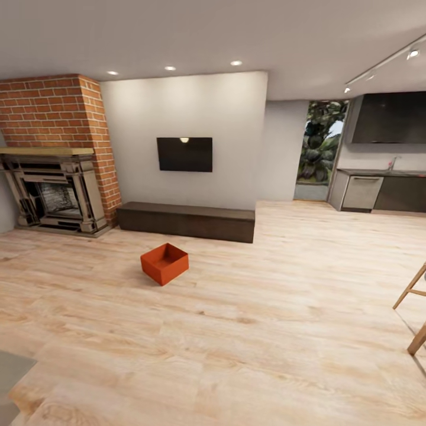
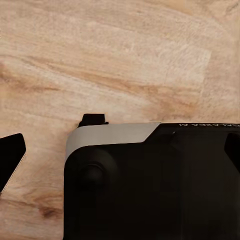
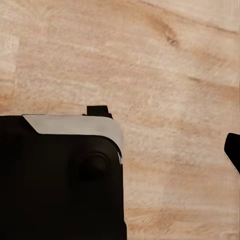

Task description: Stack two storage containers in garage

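Note:
One orange-red storage container (image 1: 164,262) sits open-topped on the light wood plank floor (image 1: 248,331) of the living room, in front of the long low dark cabinet (image 1: 186,220) and some way ahead of me. The garage is out of view. In the left wrist view my left gripper (image 2: 120,152) hangs open over the wood floor and my own dark base (image 2: 150,185), with one black fingertip (image 2: 11,157) at the frame edge. My right gripper (image 3: 120,150) is likewise open above the floor, one fingertip (image 3: 233,150) showing. Neither holds anything.
A red brick fireplace (image 1: 56,154) stands at the left and a black TV (image 1: 184,154) hangs on the white wall. Kitchen counters (image 1: 378,192) lie at the far right beside a glass door (image 1: 319,151). Wooden chair legs (image 1: 414,313) intrude at the right edge. A grey mat corner (image 1: 12,373) lies near left.

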